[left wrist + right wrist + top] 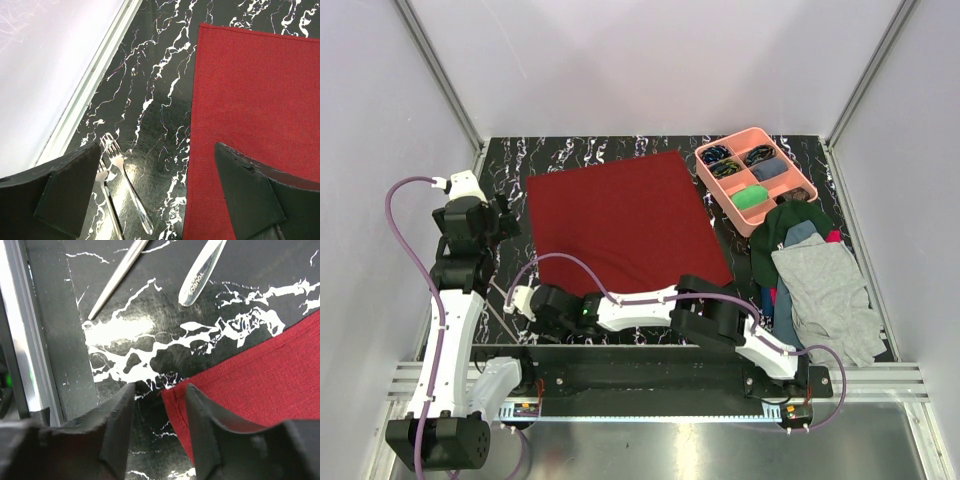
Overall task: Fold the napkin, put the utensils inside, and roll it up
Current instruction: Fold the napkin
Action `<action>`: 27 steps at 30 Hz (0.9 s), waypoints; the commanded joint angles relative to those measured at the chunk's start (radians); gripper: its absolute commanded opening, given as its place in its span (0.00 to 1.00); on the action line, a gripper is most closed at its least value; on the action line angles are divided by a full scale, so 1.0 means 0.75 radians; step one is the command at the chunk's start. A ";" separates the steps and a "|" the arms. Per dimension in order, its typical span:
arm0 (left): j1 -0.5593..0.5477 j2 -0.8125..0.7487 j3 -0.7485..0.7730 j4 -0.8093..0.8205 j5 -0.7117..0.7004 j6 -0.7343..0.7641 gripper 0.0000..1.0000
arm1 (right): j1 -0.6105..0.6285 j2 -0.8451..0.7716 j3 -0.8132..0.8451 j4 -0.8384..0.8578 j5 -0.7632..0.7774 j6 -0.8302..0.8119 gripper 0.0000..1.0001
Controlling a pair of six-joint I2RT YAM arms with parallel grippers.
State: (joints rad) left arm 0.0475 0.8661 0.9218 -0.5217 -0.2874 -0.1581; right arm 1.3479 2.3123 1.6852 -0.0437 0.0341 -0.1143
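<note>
Napkin (625, 220) lies flat and unfolded on the marbled table (570, 150), a bit skewed. We judge that the first fold hasn't started.

Right gripper (160, 388) is down at the napkin's near-left corner. The corner tip sits in the gap between its two fingers, and the cloth spreads away from there toward the far right. Jaws are roughly half apart with daylight only to the left of the corner, so nothing is clamped. That's the relation the next move turns on. Closing here should catch the corner, but if we drift off the napkin's left edge we pinch bare table.

Left gripper (157, 147) hovers over the napkin's left edge, up toward its far-left corner. Jaws are spread wide and hold nothing. One finger is over cloth, the other over the table.

Utensils (122, 187): two forks lie side by side just off the napkin's left edge, not touching it. Tines point far and handles near, with the long axes roughly along that edge. The right wrist view shows two handle ends just past the near-left corner, clear of the cloth.

The right arm is nearer the forks and has the corner. We'd fold away from the forks.
</note>
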 commanded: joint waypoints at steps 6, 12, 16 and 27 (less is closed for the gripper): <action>0.004 -0.005 -0.014 0.072 0.021 -0.012 0.99 | 0.011 0.046 0.013 -0.050 0.145 -0.017 0.47; 0.000 -0.007 -0.014 0.072 0.023 -0.012 0.99 | 0.011 0.014 -0.003 -0.048 0.147 -0.019 0.48; 0.004 -0.005 -0.012 0.074 0.023 -0.012 0.99 | 0.009 -0.031 -0.028 -0.038 0.149 -0.038 0.49; 0.004 -0.005 -0.012 0.072 0.029 -0.014 0.99 | 0.009 -0.054 -0.081 -0.024 0.173 -0.036 0.51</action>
State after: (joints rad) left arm 0.0475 0.8661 0.9218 -0.5213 -0.2836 -0.1585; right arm 1.3540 2.2913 1.6470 -0.0254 0.1417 -0.1276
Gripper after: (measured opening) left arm 0.987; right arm 0.507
